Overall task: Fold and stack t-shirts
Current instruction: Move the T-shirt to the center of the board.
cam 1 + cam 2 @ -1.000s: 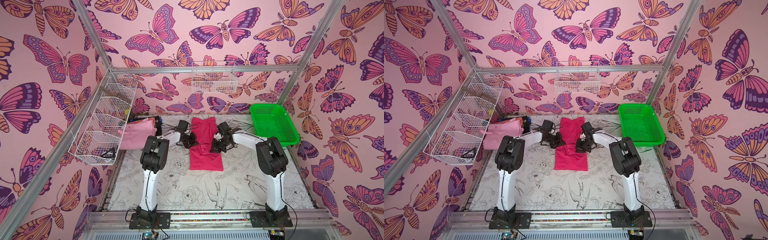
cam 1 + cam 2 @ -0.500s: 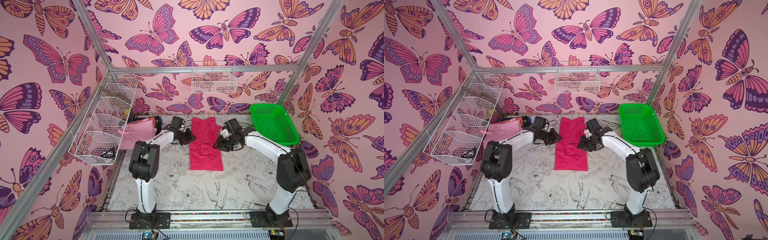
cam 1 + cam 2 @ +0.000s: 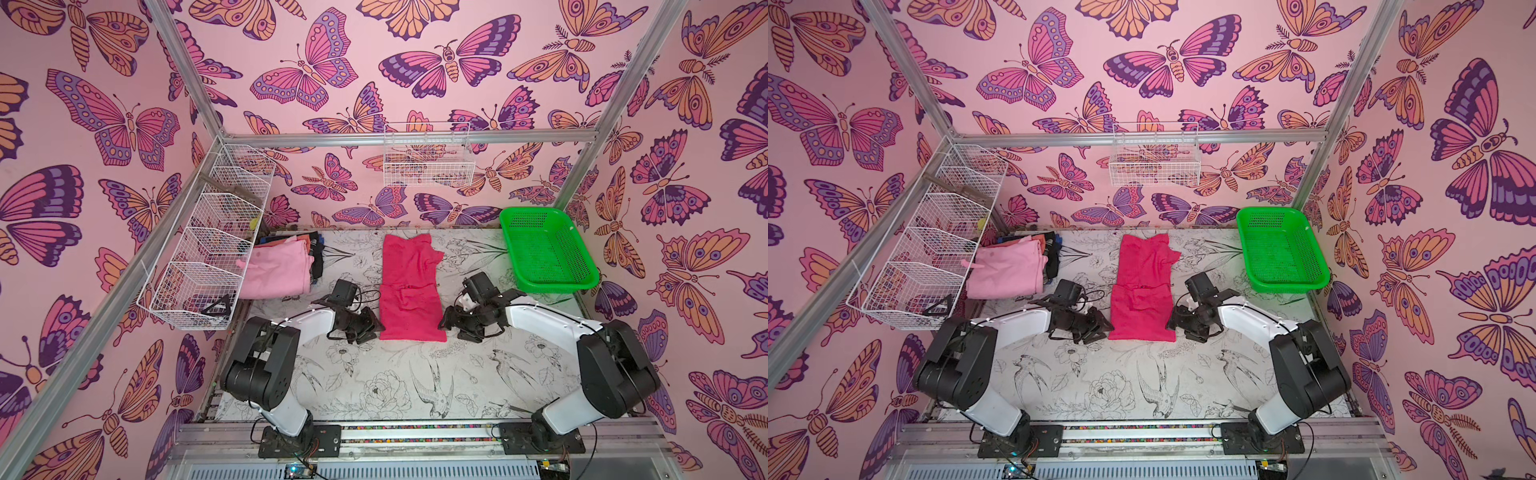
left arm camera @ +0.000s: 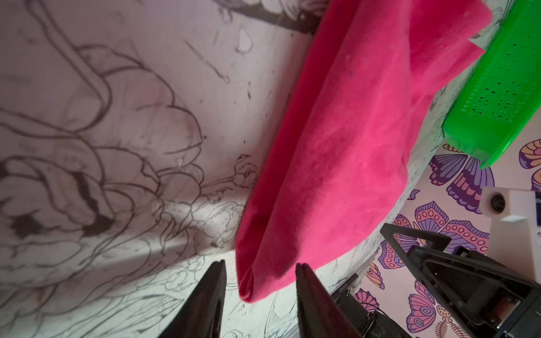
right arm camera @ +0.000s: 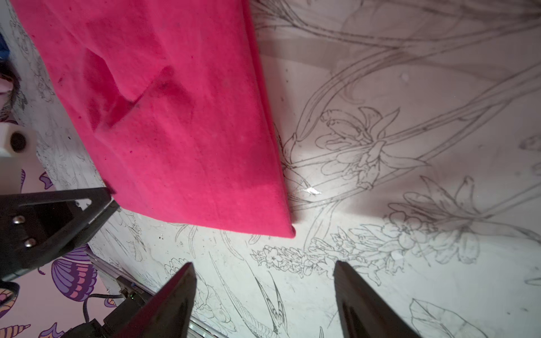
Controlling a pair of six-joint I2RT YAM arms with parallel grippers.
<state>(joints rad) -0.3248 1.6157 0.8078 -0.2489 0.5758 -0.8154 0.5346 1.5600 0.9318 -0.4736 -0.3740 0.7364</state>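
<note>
Top views show the crimson t-shirt [image 3: 410, 291] flat on the table [image 3: 357, 399], both arms now back at its near corners. Left gripper [image 4: 259, 267] jaws, shut a second ago, stand narrowly apart about one corner; right gripper [image 5: 263, 264] jaws gape wide, empty.

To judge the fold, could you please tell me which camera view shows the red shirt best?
A top view: the red shirt lies in full outline, the same in both top views. The left wrist view shows only one near corner and a slanted stretch; the right wrist view, the other near corner.
</note>
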